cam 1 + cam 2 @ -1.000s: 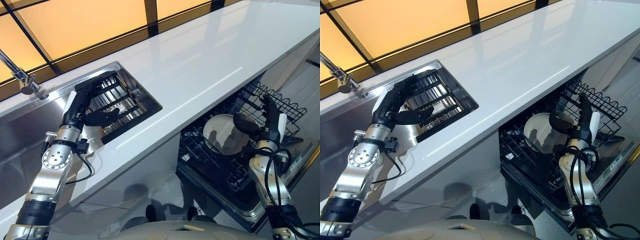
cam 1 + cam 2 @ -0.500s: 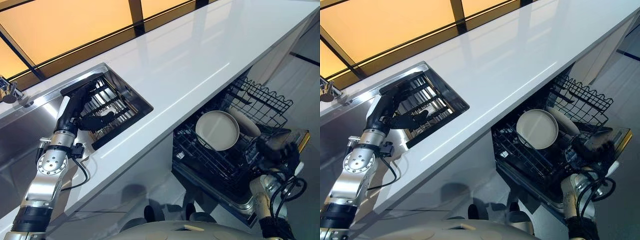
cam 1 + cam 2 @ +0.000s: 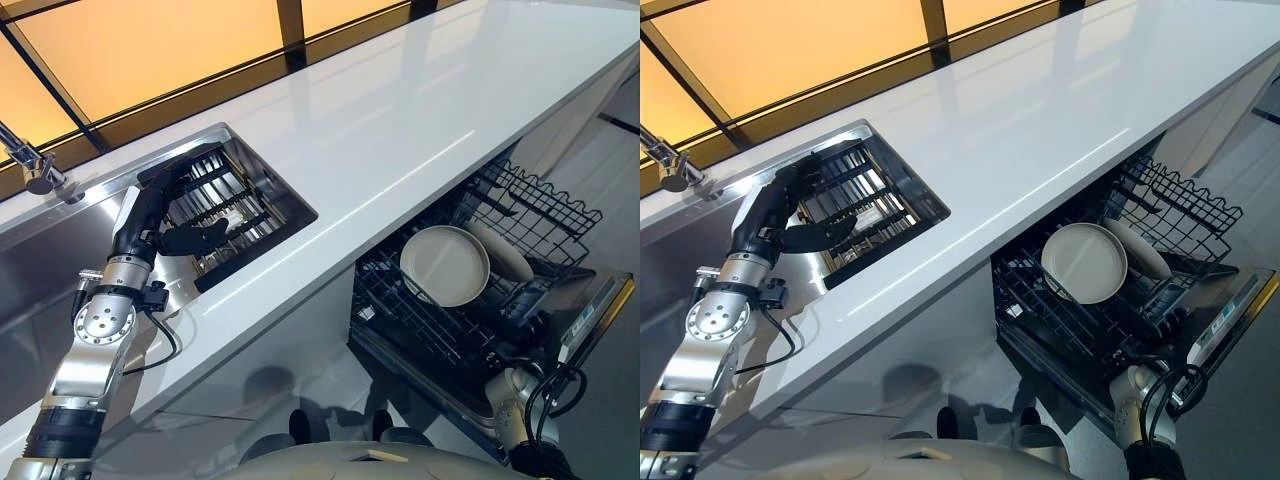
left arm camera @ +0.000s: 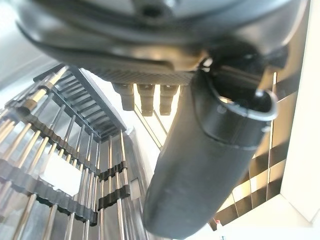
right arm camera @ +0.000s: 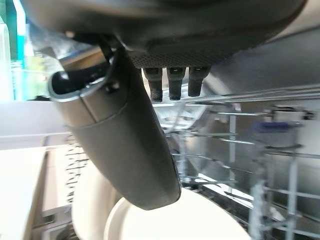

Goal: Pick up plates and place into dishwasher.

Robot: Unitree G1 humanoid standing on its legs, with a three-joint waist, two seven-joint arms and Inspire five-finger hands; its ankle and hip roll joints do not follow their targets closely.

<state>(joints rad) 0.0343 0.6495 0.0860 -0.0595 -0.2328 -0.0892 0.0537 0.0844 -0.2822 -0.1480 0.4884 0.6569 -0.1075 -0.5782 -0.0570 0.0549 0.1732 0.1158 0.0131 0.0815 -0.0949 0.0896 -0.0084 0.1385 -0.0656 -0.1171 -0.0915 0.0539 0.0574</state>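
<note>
Plates (image 3: 446, 266) stood upright in the dishwasher rack (image 3: 540, 205) — right hand (image 5: 150, 85) empty, fingers straight; left hand (image 3: 160, 215) relaxed over the sink rack (image 3: 235, 205).

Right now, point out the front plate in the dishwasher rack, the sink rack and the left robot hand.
front plate (image 3: 446, 265), left eye view, middle of its face
sink rack (image 3: 240, 195), left eye view, on its bars
left robot hand (image 3: 160, 225), left eye view, on its palm
dishwasher rack (image 3: 540, 205), left eye view, on its wire wall
</note>
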